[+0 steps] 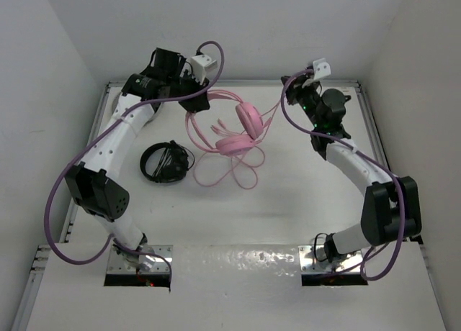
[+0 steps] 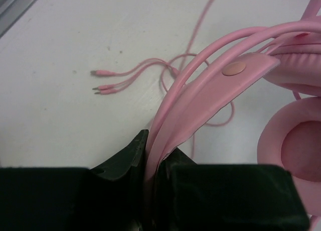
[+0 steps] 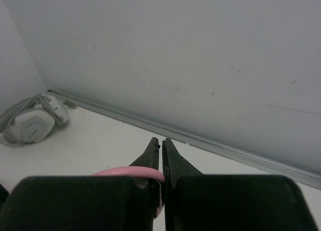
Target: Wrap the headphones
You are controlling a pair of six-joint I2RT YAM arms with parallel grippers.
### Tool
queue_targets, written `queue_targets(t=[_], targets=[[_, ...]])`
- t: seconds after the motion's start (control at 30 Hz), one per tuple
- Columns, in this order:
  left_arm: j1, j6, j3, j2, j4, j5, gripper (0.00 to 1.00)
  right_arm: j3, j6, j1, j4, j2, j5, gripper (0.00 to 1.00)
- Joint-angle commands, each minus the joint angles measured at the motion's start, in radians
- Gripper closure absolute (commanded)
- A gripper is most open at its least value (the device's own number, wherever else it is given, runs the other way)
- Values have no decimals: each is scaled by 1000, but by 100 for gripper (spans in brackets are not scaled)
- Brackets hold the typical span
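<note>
The pink headphones (image 1: 241, 129) hang in the air above the table, earcups together, with the thin headband arching left. My left gripper (image 1: 193, 99) is shut on that headband (image 2: 210, 90); the band runs between its fingers (image 2: 131, 150) in the left wrist view, with an earcup (image 2: 296, 150) to the right. The pink cable (image 1: 230, 169) lies in loose loops in front of the earcups, and its plugs (image 2: 106, 80) rest on the table. My right gripper (image 1: 289, 93) is shut on a stretch of the cable (image 3: 130, 173), which crosses between its closed jaws.
Black headphones (image 1: 166, 162) lie left of the pink loops, beside my left arm. White-grey headphones (image 3: 30, 123) sit by the back wall in the right wrist view. The tray's back rail (image 1: 252, 83) is close to both grippers.
</note>
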Motion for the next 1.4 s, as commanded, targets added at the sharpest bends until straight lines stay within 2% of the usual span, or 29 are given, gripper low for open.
queue_targets(t=[0.0, 0.1, 0.2, 0.27, 0.37, 0.4, 0.43, 0.47, 0.57, 0.7, 0.73, 0.83, 0.9, 0.97, 1.07, 1.2, 1.3, 1.37], targets=[[-16, -1, 20, -80, 37, 196, 100, 102, -103, -2, -150, 87, -23, 100], [-19, -4, 13, -96, 25, 249, 100, 168, -86, -7, -182, 138, -48, 100], [-36, -7, -5, -105, 17, 272, 100, 265, -52, -7, -202, 225, -140, 100], [-50, -4, -17, -109, 22, 264, 100, 296, -11, -7, -207, 253, -186, 100], [-58, -42, -20, -103, 50, 336, 100, 303, 47, -5, -154, 293, -270, 100], [-56, -71, -11, -96, 65, 357, 100, 284, 61, -5, -138, 311, -292, 94], [-58, -87, 1, -91, 73, 397, 100, 272, 87, -7, -101, 321, -325, 69], [-58, -105, 38, -85, 79, 410, 100, 257, 101, -7, -80, 330, -345, 56], [-53, -192, 169, -50, 96, 454, 100, 191, 193, -5, 27, 365, -417, 27], [-45, -367, 380, 10, 140, 451, 100, 70, 383, 16, 328, 413, -464, 12], [-45, -395, 416, 18, 166, 445, 100, 24, 411, 22, 441, 420, -461, 10], [-41, -505, 541, 38, 221, 384, 100, -30, 527, 41, 602, 454, -460, 8], [-38, -565, 569, 45, 247, 343, 100, -77, 539, 55, 649, 457, -473, 8], [-36, -594, 605, 52, 254, 272, 100, -110, 517, 61, 635, 436, -470, 8], [-24, -631, 648, 62, 270, 185, 100, -179, 432, 58, 521, 392, -406, 7], [-5, -670, 693, 67, 271, 94, 100, -179, 228, 49, 142, 281, -251, 6], [4, -685, 714, 62, 257, 36, 100, -176, 165, 19, -1, 226, -172, 5], [13, -693, 721, 61, 254, 3, 100, -208, 151, -16, -6, 201, -132, 4]])
